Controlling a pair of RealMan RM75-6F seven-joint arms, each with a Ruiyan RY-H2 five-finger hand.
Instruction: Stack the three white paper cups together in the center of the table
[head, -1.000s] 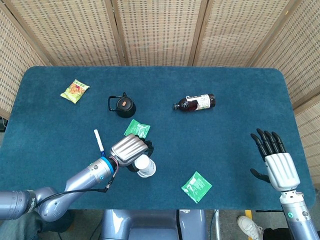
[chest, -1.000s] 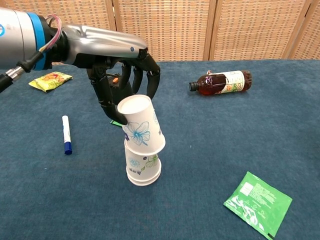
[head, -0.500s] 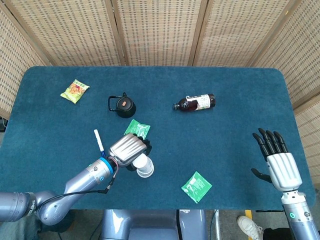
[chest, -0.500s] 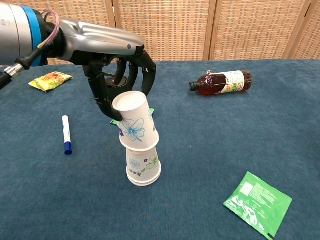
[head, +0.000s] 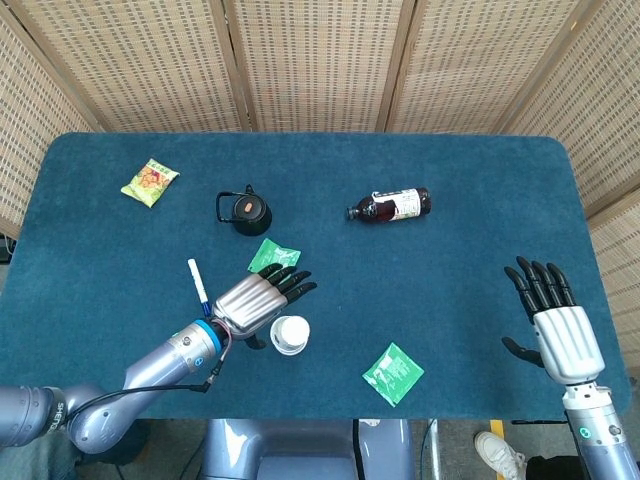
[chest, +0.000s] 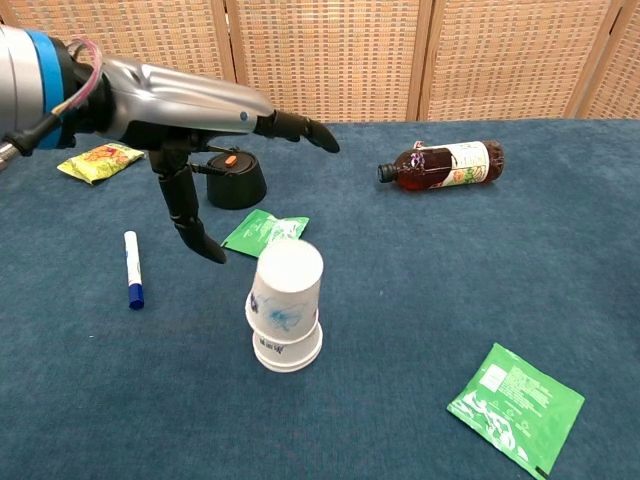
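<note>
A stack of white paper cups (chest: 286, 306) with floral print stands upside down on the blue table, seen from above as a white round (head: 289, 334). The top cup sits slightly tilted over the ones beneath. My left hand (head: 256, 301) hovers just left of and above the stack, fingers spread and holding nothing; in the chest view my left hand (chest: 205, 120) stretches out flat with its thumb pointing down beside the cups. My right hand (head: 553, 320) stays open at the table's right edge, far from the cups.
A blue-capped marker (chest: 131, 268) lies left of the stack. A green sachet (chest: 262, 231) and black lidded pot (chest: 232, 179) sit behind it. A brown bottle (chest: 443, 163) lies on its side at back right, another green sachet (chest: 515, 405) at front right, a yellow snack bag (head: 149, 181) far left.
My left hand let go of the top cup and spread its fingers. The cup dropped from tilted and raised to lower but still slightly tilted on the stack. The right hand has barely moved.
</note>
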